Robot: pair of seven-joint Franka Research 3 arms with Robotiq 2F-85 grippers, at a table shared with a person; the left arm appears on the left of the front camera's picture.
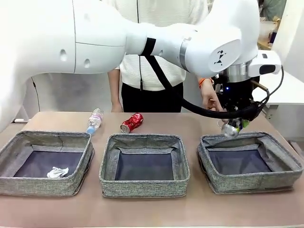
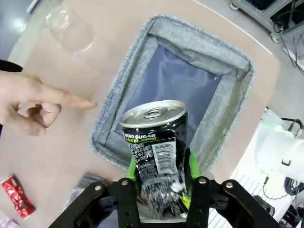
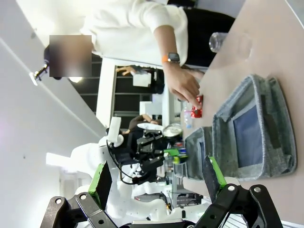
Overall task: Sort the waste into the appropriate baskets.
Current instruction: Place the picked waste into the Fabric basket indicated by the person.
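Reaching across from the robot's left, the left gripper (image 1: 235,124) hangs over the far edge of the right basket (image 1: 251,183). Its green pads press both sides of the dark printed can (image 2: 154,152). The can's long axis runs along the fingers, and its silver pull-tab end points away from the wrist, down toward the basket's dark lining. A person's hand (image 2: 28,102) points a forefinger at that basket's rim, with the clear plastic cup (image 2: 71,28) on the bench beyond. The right gripper (image 3: 157,173) stands wide with nothing between its pads. Behind the middle basket (image 1: 144,187) the crushed red can (image 1: 132,122) lies on its side, set diagonally. The bottle (image 1: 94,120) also lies flat, its blue cap toward the left basket (image 1: 42,185), which holds the paper ball (image 1: 57,172).
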